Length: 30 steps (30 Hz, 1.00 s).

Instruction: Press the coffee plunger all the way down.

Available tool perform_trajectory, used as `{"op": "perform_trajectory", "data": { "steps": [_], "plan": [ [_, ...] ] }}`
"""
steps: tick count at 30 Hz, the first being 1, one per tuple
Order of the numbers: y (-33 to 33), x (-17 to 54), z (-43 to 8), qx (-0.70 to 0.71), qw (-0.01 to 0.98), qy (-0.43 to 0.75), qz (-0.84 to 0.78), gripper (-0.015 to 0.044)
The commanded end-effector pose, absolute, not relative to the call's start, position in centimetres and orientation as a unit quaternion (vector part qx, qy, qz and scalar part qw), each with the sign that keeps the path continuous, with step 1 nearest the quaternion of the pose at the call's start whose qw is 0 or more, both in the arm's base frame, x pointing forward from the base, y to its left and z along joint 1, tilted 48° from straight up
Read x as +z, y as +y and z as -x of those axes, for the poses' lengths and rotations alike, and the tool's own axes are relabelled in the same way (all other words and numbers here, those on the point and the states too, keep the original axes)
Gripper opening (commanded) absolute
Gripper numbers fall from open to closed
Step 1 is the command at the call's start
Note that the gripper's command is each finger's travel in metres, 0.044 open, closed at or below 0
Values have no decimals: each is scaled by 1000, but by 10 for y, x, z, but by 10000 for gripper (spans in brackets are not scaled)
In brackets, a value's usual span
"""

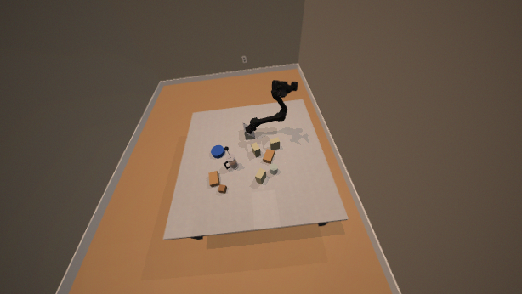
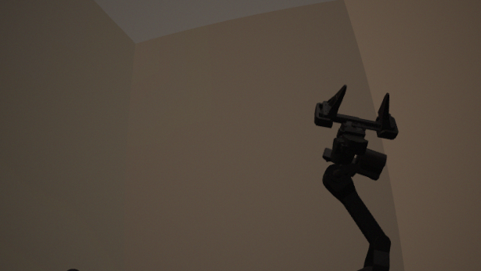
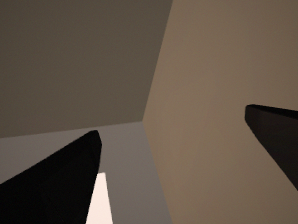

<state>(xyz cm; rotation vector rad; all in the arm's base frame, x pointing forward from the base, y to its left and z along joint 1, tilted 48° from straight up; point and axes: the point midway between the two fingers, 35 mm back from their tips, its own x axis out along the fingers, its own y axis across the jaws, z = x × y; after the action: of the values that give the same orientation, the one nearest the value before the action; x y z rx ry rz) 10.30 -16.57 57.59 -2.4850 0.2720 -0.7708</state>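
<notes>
gripper (image 2: pixel 360 102): fingers spread wide, empty, pointing up at the ceiling (not yet lined up for pressing)
coffee press (image 1: pixel 232 162): upright on the table (image 1: pixel 297 204), plunger raised, well apart from the arm

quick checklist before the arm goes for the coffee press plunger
1. Gripper open with nothing in it: ok.
2. Gripper aimed down at the table: not ok, the fingers point up toward the ceiling.
3. Gripper near the coffee press: not ok, it is far off near the table's back corner.
4. Press upright: ok.
5. Plunger raised, not yet pressed: ok.
6. Blue disc touching the press: cannot tell.
</notes>
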Motion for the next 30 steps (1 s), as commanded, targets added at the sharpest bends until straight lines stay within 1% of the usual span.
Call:
{"op": "perform_trajectory", "data": {
  "steps": [1,3,6,12,17,20,24,27,30],
  "plan": [
    [-201,564,-104,-302,365,86,876,440],
    [-221,555,-105,-306,426,82,848,440],
    [-262,531,-109,-309,542,78,778,440],
    [-333,461,-128,-294,749,81,588,440],
    [-370,400,-145,-278,860,95,418,440],
    [-386,358,-159,-262,911,108,299,440],
    [-398,300,-178,-240,953,134,129,440],
    [-398,251,-196,-218,962,161,-8,440],
    [-391,203,-211,-197,950,195,-142,440]
  ]
}}
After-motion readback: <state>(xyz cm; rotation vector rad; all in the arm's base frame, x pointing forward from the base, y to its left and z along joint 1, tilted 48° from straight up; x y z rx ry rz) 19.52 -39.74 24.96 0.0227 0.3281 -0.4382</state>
